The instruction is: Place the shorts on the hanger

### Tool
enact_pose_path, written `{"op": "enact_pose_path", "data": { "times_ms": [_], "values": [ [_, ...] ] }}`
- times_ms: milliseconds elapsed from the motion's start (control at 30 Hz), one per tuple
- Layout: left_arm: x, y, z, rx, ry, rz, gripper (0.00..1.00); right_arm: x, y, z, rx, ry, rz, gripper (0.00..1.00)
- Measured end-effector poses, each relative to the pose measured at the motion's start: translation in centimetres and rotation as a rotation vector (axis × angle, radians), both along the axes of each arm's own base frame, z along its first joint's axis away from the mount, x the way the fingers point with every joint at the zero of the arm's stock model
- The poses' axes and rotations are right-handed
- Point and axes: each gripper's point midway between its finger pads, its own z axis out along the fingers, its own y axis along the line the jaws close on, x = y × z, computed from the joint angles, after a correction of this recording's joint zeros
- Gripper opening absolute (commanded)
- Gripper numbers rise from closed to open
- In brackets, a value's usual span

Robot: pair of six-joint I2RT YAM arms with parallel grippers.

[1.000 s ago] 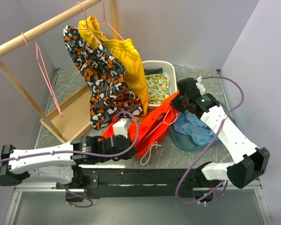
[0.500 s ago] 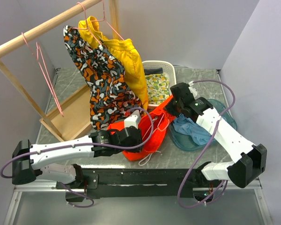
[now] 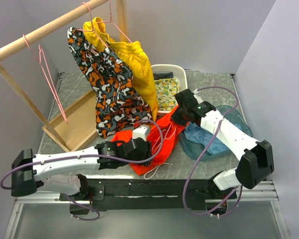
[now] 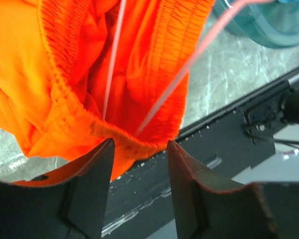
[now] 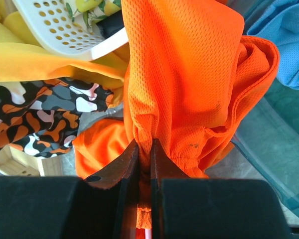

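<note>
The hanger (image 4: 174,87) is only a blurred pink streak running off the left wrist view's top edge, its hook hidden, and the shorts (image 4: 79,74) are cropped there too.

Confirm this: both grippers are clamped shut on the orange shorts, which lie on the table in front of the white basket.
One part is wrong. The right gripper is clamped shut on the orange shorts, but the left gripper is open. The left wrist view shows its fingers standing apart, with the waistband edge at the gap between their tips. The rest holds.
</note>
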Motion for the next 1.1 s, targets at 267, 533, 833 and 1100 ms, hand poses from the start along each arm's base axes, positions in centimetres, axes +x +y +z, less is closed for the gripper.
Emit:
{"op": "enact_pose_path", "data": {
  "times_ms": [267, 533, 833, 1100],
  "values": [
    [-2.2, 0.2, 2.2, -0.055, -0.048, -0.053, 0.48, 0.1, 0.2, -1.2, -0.015, 0.034, 0.003, 0.00],
    [-3.7, 1.5, -1.2, 0.093, -0.047, -0.037, 0.47, 0.1, 0.2, -1.5, -0.016, 0.042, 0.005, 0.00],
    [-2.2, 1.6, -4.9, 0.246, -0.110, 0.012, 0.47, 0.0, 0.4, -1.5, -0.010, 0.045, 0.010, 0.00],
    [-0.4, 1.0, -6.4, 0.318, -0.196, 0.056, 0.46, 0.2, 0.5, -1.3, -0.003, 0.037, 0.015, 0.00]
  ]
}}
